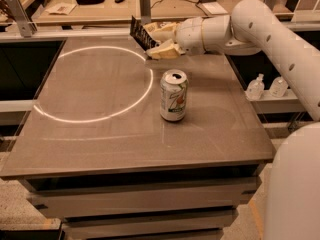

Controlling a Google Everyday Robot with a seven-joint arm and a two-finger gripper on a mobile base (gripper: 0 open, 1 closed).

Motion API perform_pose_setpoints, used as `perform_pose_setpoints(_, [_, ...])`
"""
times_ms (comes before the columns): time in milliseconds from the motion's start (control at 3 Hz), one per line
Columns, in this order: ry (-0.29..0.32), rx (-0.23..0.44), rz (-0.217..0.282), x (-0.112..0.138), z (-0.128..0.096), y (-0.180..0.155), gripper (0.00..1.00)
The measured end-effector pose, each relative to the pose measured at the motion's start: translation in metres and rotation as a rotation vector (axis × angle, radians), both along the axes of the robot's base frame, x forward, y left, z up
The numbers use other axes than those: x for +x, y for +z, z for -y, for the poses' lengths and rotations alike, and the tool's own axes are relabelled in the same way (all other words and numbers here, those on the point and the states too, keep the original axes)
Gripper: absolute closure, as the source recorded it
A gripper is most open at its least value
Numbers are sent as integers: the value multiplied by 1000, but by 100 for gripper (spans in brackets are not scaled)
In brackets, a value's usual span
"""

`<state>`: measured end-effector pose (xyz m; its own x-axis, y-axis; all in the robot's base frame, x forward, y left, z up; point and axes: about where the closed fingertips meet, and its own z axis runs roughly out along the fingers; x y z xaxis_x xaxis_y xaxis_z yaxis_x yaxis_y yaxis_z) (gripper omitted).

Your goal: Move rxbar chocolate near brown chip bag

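Two pale fingers (161,50) of the gripper (151,43) are closed on the rxbar chocolate (138,31). They pinch it at one end, so the dark wrapper sticks out beyond the fingertips, away from the wrist, and stands tilted on its edge. The bar is lifted: it hangs about over the far edge of the table (100,139) and does not seem to touch the surface. I judge that this high hold is chosen so that the thin wrapper will not drag or catch on the tabletop while it is carried.

I cannot find the brown chip bag with certainty. The thick white arm (280,39) lies across the far side of the table behind the jaws, and the bag may be hidden by it. For that reason I cannot say how near the bar is to its goal.

On the near side of the jaws, toward the camera and well apart from them, stands a white-and-green soda can (173,95), upright and with an opened top. It is not part of the task, and the lowering path should avoid it, because a tall can tips easily. A bright ring of light (107,116) lies on the table on the fingertip side. The placing is not yet done.
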<state>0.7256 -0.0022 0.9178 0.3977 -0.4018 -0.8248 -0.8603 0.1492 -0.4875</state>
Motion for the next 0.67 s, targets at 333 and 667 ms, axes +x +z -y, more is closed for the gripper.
perform_pose_setpoints(333, [-2, -27, -6, 11, -4, -1, 100])
perform_pose_setpoints(667, [-3, -68, -9, 19, -6, -3, 100])
